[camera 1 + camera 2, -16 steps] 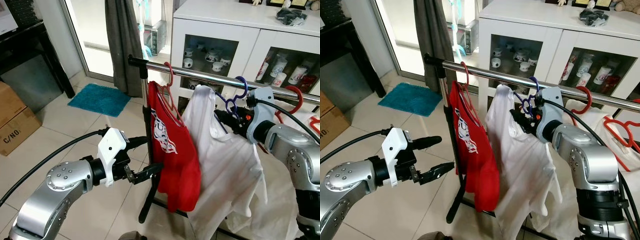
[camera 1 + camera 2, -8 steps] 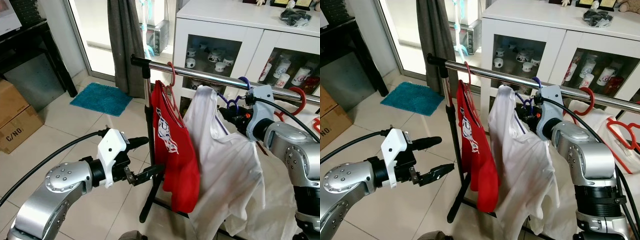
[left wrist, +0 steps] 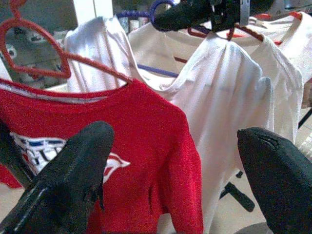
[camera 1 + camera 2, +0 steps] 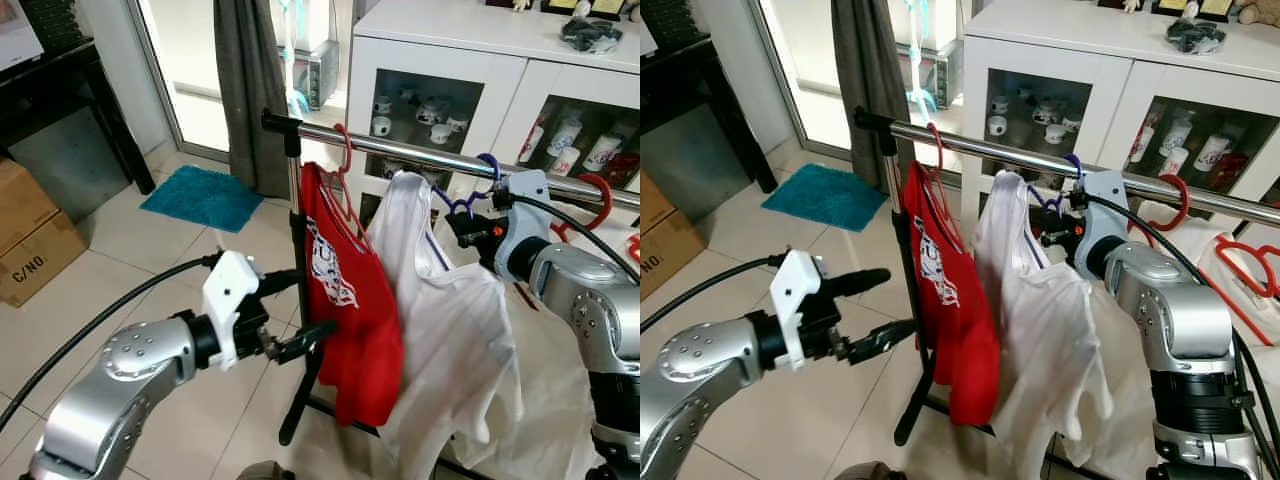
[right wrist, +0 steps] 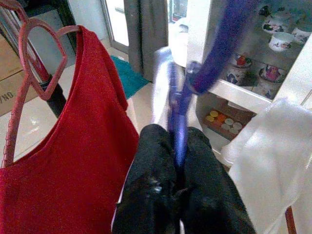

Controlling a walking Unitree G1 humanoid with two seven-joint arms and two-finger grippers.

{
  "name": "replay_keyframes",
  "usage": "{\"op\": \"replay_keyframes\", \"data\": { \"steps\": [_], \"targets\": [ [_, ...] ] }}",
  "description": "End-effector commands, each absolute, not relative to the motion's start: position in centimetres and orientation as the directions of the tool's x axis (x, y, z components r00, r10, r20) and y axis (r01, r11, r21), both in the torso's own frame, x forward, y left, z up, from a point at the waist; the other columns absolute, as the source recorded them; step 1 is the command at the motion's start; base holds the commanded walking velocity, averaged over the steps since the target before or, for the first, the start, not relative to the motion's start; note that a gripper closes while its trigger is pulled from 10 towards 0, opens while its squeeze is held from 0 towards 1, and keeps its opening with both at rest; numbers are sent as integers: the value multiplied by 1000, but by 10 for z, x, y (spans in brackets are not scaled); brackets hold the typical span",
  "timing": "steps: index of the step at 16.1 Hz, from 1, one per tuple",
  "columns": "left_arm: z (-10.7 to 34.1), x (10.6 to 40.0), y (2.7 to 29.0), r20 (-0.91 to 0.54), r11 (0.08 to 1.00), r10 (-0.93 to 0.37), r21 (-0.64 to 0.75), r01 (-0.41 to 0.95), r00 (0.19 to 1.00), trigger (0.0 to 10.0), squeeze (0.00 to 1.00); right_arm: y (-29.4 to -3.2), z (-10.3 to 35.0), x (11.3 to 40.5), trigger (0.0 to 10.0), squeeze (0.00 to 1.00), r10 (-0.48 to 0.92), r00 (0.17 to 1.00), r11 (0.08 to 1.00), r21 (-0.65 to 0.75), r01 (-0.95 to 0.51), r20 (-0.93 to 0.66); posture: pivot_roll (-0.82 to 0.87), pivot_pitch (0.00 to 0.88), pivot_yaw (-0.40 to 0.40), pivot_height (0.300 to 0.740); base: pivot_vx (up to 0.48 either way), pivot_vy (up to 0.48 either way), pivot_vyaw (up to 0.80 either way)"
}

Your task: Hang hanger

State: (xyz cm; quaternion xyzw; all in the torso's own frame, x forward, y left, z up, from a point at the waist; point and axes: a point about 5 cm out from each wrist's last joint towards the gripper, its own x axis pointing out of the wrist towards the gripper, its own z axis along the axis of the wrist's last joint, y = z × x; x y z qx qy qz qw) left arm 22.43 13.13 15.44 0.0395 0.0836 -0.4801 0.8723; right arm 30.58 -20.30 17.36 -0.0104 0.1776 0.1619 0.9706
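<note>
A purple hanger [image 4: 470, 200] carries a white shirt [image 4: 450, 330]; its hook [image 4: 488, 165] sits at the chrome rail [image 4: 400, 150] of the clothes rack. My right gripper [image 4: 462, 226] is shut on the hanger's neck just below the rail; in the right wrist view the black fingers [image 5: 156, 156] pinch the purple hanger [image 5: 178, 102]. A red shirt [image 4: 345, 300] on a red hanger [image 4: 343, 160] hangs to the left of it. My left gripper [image 4: 303, 308] is open, level with the red shirt's [image 3: 146, 146] lower half and right next to it, holding nothing.
The rack's black post [image 4: 296, 260] stands just behind my left gripper. More red hangers [image 4: 592, 195] sit on the rail at the right. Behind stands a white glass-door cabinet [image 4: 440, 60] with cups. A teal mat [image 4: 200, 198], cardboard boxes [image 4: 30, 235] and a grey curtain [image 4: 250, 80] lie to the left.
My left gripper has moved forward and to the right, closer to the red shirt. The right gripper, still on the purple hanger, has hardly moved.
</note>
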Motion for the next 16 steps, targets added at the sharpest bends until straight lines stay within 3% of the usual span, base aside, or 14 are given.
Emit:
{"op": "replay_keyframes", "data": {
  "steps": [1, 8, 11, 16],
  "targets": [
    [157, 226, 128, -172, 531, -833, 22, 847, 526, 10000, 0, -206, 181, 304, 0, 0, 302, 896, 950, 30, -310, -324, 56, 0, 31, 740, 0, 0, 0],
    [160, 244, 125, -142, 596, -783, 110, 795, 606, 10000, 0, -203, 196, 301, 0, 0, 282, 925, 956, -7, -294, -255, 52, 0, 49, 740, 0, 0, 0],
    [158, 255, 122, -112, 719, -671, 144, 680, 733, 10000, 0, -206, 220, 281, 0, 0, 280, 949, 957, -33, -287, -147, 47, 0, 47, 740, 0, 0, 0],
    [147, 246, 116, -112, 781, -605, 106, 615, 788, 10000, 0, -189, 182, 251, 0, 0, 216, 958, 974, -21, -224, -190, 40, 0, 38, 740, 0, 0, 0]
  ]
}}
